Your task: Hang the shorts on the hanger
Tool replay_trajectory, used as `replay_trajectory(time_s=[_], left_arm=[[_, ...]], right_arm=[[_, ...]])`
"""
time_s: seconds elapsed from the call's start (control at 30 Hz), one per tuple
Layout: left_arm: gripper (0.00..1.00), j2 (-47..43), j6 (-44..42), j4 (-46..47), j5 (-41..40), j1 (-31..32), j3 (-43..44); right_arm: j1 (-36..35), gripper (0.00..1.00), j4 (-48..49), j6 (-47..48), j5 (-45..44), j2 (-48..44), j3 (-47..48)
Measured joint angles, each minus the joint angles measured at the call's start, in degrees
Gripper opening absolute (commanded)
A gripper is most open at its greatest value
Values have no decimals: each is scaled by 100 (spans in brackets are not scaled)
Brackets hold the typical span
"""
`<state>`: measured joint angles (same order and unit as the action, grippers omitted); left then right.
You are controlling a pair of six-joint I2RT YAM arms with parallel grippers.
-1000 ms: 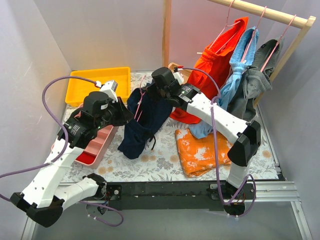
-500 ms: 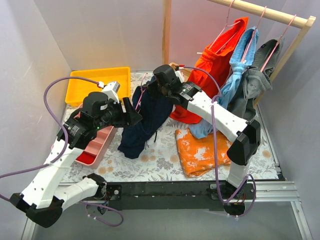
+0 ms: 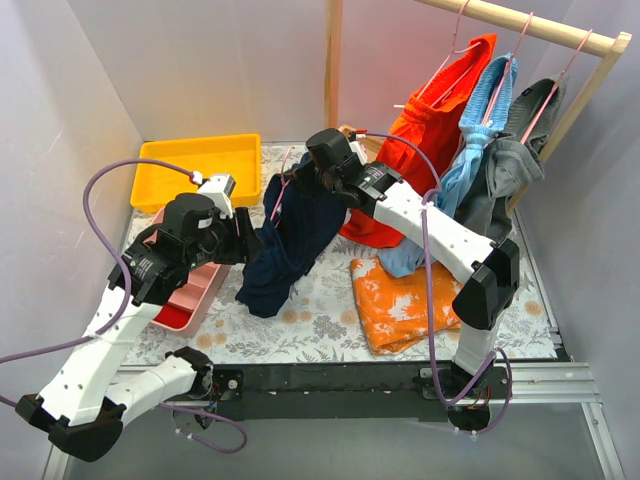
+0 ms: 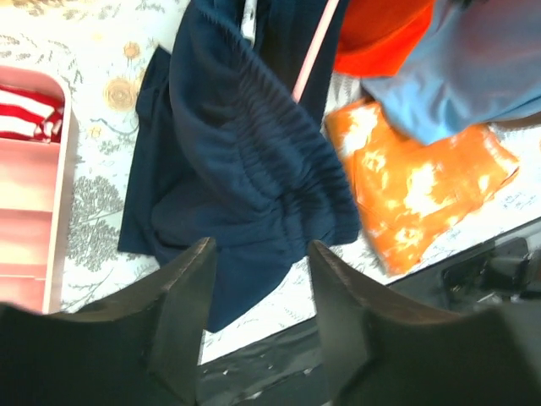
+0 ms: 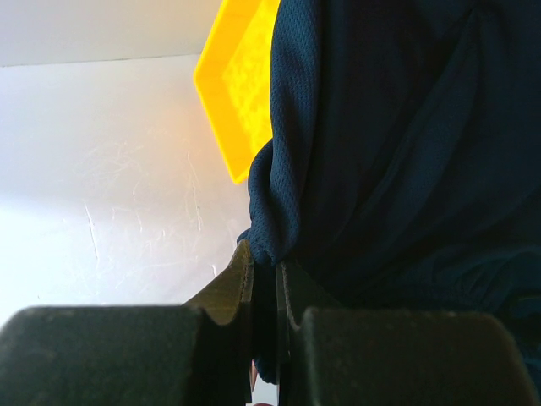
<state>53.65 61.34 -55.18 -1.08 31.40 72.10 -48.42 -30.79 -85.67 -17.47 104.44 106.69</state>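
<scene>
The shorts are dark blue and hang up in the air near the middle of the table. Their bottom end rests on the flowery cloth. The thin pink hanger pokes out at the top of the shorts, and its wire runs down along the blue cloth. The right gripper is at the top of the shorts. Its fingers are pressed close together and pinch the edge of the blue cloth. The left gripper is just beside the shorts, on their left side. Its fingers are partly open and hold nothing. An orange patterned cloth lies flat to the right of the shorts. A pink tray and a yellow tray sit to the left. Red, light blue and grey clothes hang on a wooden rack at the back right.
</scene>
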Motion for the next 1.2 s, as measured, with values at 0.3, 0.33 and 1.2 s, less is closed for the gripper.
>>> replay_trajectory(time_s=[0.3, 0.33, 1.2], left_arm=[[70, 289, -356, -15, 448, 2, -184], [72, 319, -396, -17, 494, 2, -201], [33, 437, -706, 450, -1121, 555, -256]], right_arm=[[4, 1, -83, 26, 101, 7, 46], [4, 1, -83, 33, 109, 7, 46], [42, 1, -105, 33, 236, 138, 221]])
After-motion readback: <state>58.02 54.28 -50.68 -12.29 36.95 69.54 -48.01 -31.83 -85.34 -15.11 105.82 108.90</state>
